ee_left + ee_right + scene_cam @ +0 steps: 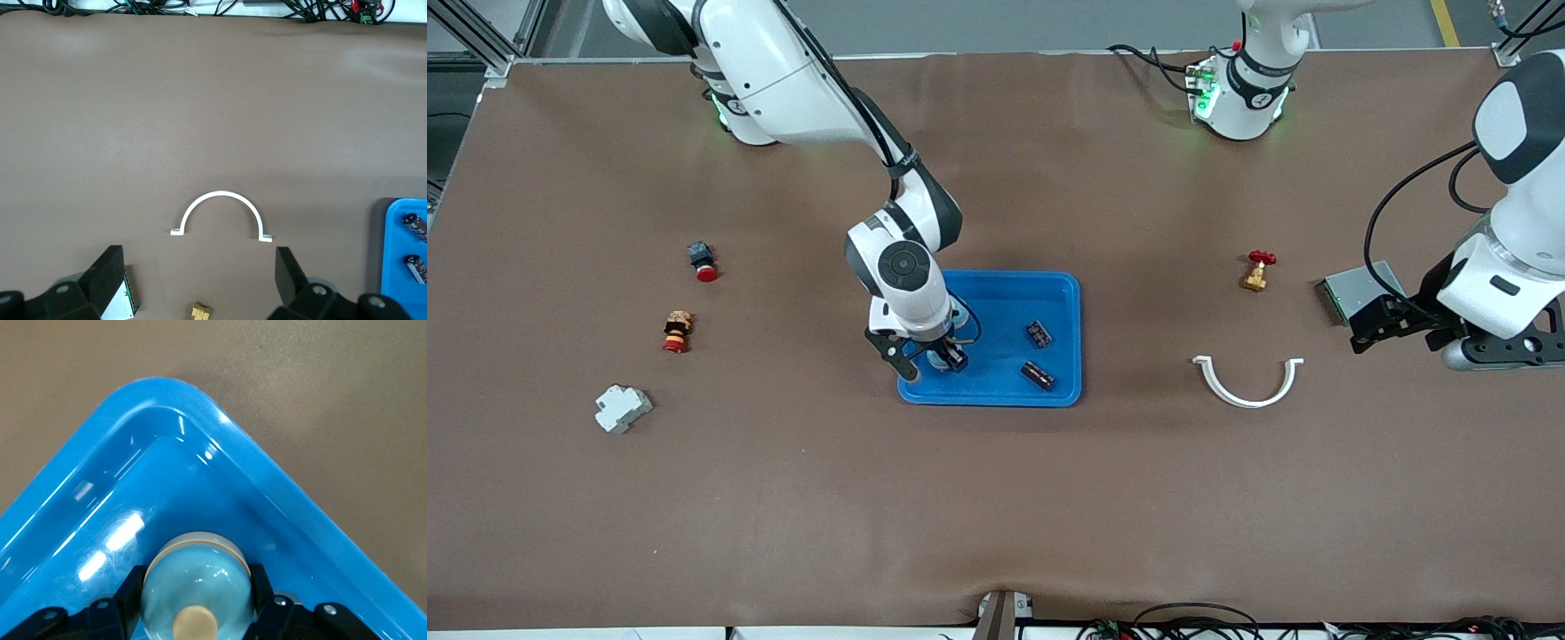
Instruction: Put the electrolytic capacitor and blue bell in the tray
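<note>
Bell: pale blue bell (197,581) clamped in right gripper (935,356), low inside tray (1063,289) corner nearest the front camera.
Capacitors: two (1038,334) (1038,374) lie in tray.
Left gripper (200,280): fingers wide, holding nothing, waiting over table above white half-ring clip (221,212).

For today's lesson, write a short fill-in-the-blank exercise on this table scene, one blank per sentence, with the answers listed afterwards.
1. The right gripper holds the blue ____ over a corner of the tray.
2. Inside the tray lie ____ dark capacitors.
3. The left gripper waits with its fingers ____ toward the left arm's end of the table.
4. The white curved clip lies ____ the tray, on the brown table.

Answers: bell; two; open; outside
</note>
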Robot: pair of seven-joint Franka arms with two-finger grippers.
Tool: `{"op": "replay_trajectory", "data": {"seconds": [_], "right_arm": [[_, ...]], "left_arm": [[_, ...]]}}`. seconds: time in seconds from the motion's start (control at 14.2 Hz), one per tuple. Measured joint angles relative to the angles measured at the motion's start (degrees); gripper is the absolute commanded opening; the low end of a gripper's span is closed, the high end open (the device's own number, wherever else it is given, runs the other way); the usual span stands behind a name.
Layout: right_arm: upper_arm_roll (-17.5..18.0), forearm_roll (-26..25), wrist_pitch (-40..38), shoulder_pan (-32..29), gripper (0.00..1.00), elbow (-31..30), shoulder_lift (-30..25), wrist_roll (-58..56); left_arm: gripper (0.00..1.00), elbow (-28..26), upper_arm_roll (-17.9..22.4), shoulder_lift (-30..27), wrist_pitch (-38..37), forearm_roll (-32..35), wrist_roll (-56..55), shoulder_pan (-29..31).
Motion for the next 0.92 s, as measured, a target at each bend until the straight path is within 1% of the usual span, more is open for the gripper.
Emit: {"op": "replay_trajectory", "data": {"seconds": [0.35,0.56,0.63,0.92], "right_arm": [[-0.2,-1.1,0.3,0.0,1.0,0.2,0.3,0.1],[-0.5,-1.2,-0.2,0.0,1.0,1.8,0.3,0.1],[-0.5,-1.2,-1.7,0.0,1.0,2.9,0.4,0.1],[-0.9,-1.2,-12.0,-0.4,1.0,9.3,0.1,0.0]], "left_arm": [[1.0,0.3,0.0,0.0,0.0,0.0,0.0,0.0],[1.0,0.7,0.0,-0.1,-0.1,0.0,0.1,0.3],[1.0,0.8,0.0,-0.2,-0.2,0.0,0.1,0.4],[1.0,1.7,0.1,-0.7,-1.1,0.0,0.1,0.6]]}}
